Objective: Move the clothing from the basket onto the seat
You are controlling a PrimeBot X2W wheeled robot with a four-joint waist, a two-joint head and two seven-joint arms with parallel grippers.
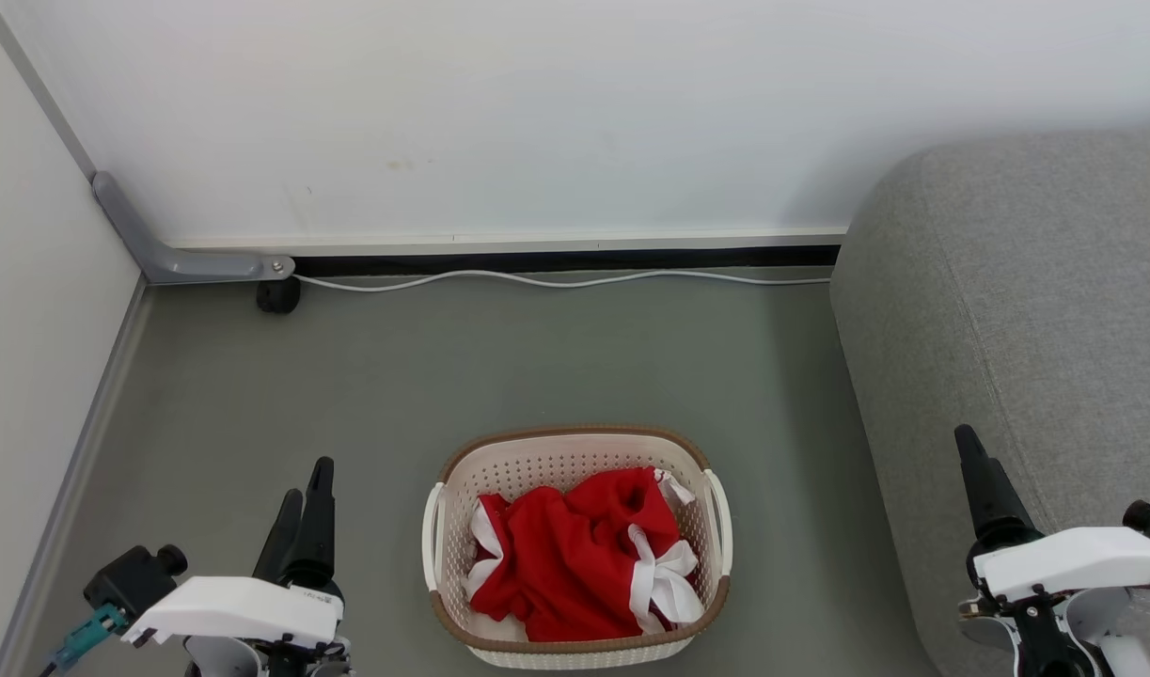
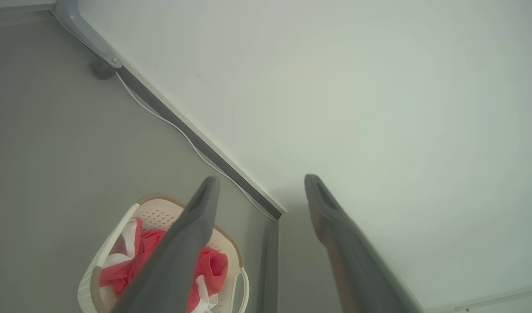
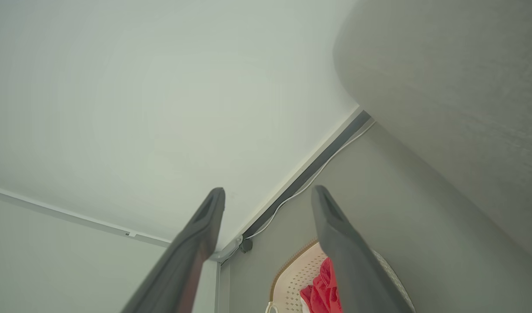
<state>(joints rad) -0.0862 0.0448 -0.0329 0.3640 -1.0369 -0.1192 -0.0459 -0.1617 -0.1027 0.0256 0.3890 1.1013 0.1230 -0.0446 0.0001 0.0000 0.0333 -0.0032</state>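
The cream-white basket with a brown rim stands on the grey floor at the bottom centre of the head view. The red clothing with white trim lies bunched inside it. The light grey seat rises to the basket's right. My left gripper hovers left of the basket, apart from it, and my right gripper is in front of the seat. In the left wrist view the left gripper is open and empty, with the basket and clothing below. The right gripper is open and empty too, away from the clothing.
A white wall runs along the back with a white cable at its foot. A grey bracket and a black caster sit in the back left corner. A pale panel closes off the left side. Bare floor lies beyond the basket.
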